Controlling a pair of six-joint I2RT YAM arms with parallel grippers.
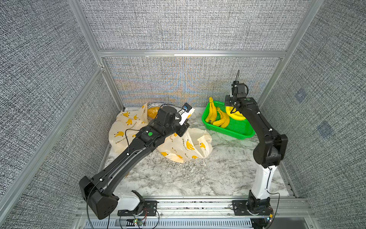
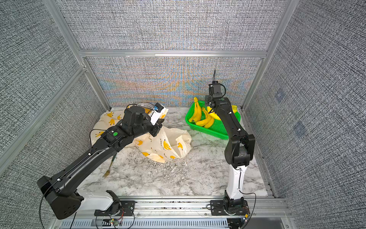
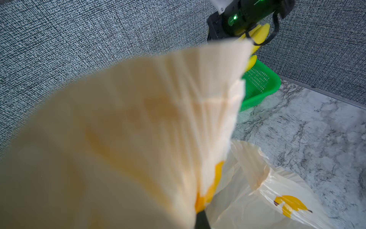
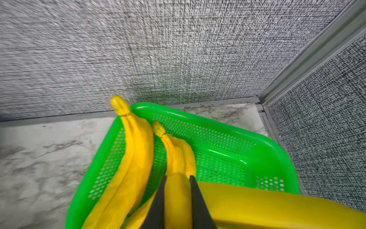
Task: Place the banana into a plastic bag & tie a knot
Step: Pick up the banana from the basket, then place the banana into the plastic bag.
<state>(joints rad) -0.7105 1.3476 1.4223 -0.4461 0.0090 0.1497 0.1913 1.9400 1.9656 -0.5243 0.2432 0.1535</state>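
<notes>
Right gripper (image 4: 178, 176) pinches the banana (image 4: 178, 198) by its stem above the basket (image 4: 227, 128) — the bag (image 1: 190, 146), clamped by the left gripper (image 3: 200, 217), lies leftward.

green basket (image 2: 206, 129): bananas (image 2: 207, 121) are contained inside | plastic bag (image 2: 170, 142): is spread left of the basket | fork (image 2: 109, 169): is laid further left of the basket

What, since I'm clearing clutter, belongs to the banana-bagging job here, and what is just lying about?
Job: banana in the right hand; plastic bag; green basket of spare bananas.
Lying about: fork; white perforated bowl.
</notes>
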